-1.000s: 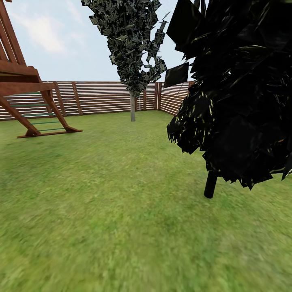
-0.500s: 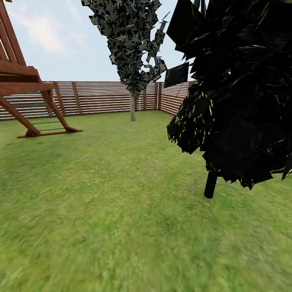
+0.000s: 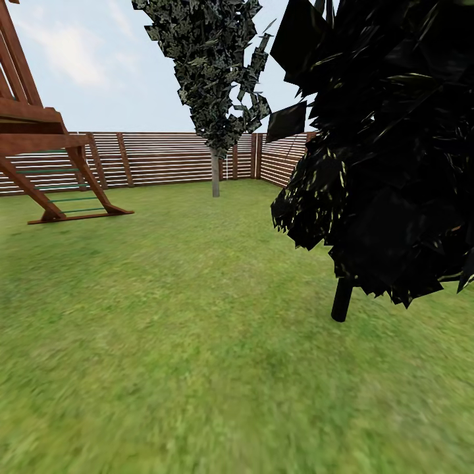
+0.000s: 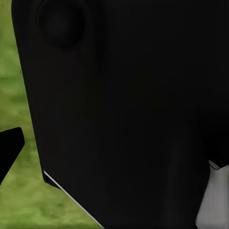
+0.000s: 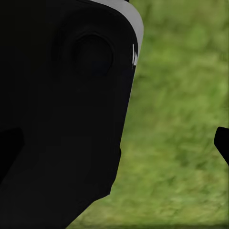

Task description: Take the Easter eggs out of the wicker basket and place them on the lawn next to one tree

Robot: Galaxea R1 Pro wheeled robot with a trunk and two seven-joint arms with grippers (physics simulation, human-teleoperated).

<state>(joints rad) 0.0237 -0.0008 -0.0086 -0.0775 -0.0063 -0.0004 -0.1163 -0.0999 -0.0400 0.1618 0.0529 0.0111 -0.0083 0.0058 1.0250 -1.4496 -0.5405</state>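
Jaw state cannot be told for either gripper: in the left wrist view a large black body (image 4: 124, 109) of the robot is blocking most of the frame, with only 1 dark fingertip (image 4: 9, 148) poking in at the edge over grass, and in the right wrist view another black body (image 5: 62, 114) is covering much of the picture, with 1 dark fingertip (image 5: 222, 143) showing at the far edge against grass.

From the head view, the lawn (image 3: 184, 342) is spreading out as mottled green grass across the whole lower part of the scene. Close at the right, a near-black tree (image 3: 388, 145) is standing on a short dark trunk (image 3: 342, 299) rooted in the grass. Farther back, near the fence corner, another tree with dark speckled foliage (image 3: 214, 66) is rising on a thin pale trunk (image 3: 215, 174). A brown horizontal-slat fence (image 3: 164, 158) is closing off the garden at the back. At the left, a brown wooden play frame (image 3: 39, 164) with green rungs is resting on the grass near the fence. Pale blue sky with thin cloud (image 3: 85, 59) is showing above the fence.
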